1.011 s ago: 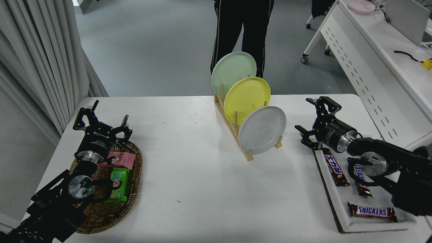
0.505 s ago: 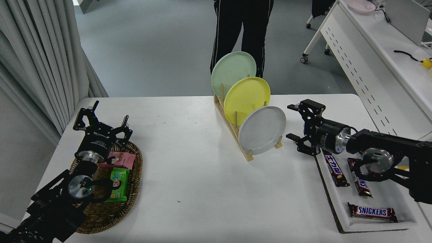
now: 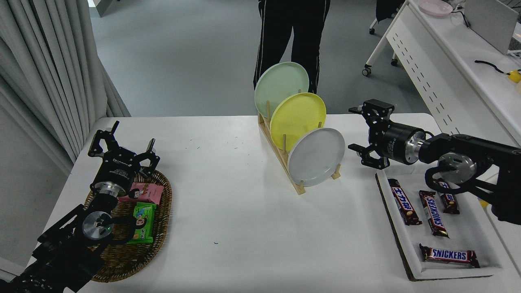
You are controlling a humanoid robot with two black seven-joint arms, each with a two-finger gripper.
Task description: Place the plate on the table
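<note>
The light grey plate (image 3: 316, 156) stands on edge in the front slot of a wooden rack (image 3: 281, 156) on the white table (image 3: 244, 228). A yellow plate (image 3: 298, 114) and a pale green plate (image 3: 281, 86) stand behind it. My right gripper (image 3: 355, 129) is open and empty, just right of the grey plate's rim and level with it, not touching it. My left gripper (image 3: 122, 140) is open and parked at the lower left above a wicker basket.
The wicker basket (image 3: 160, 219) with snack packs sits at the left. A white tray (image 3: 447, 260) with several chocolate bars sits at the right, under my right arm. A person (image 3: 291, 36) stands at the far side behind the rack. A white desk (image 3: 447, 65) stands at the upper right.
My right gripper has moved left and up, from over the tray's far end to beside the grey plate's right rim. The plates and the left arm have not moved.
</note>
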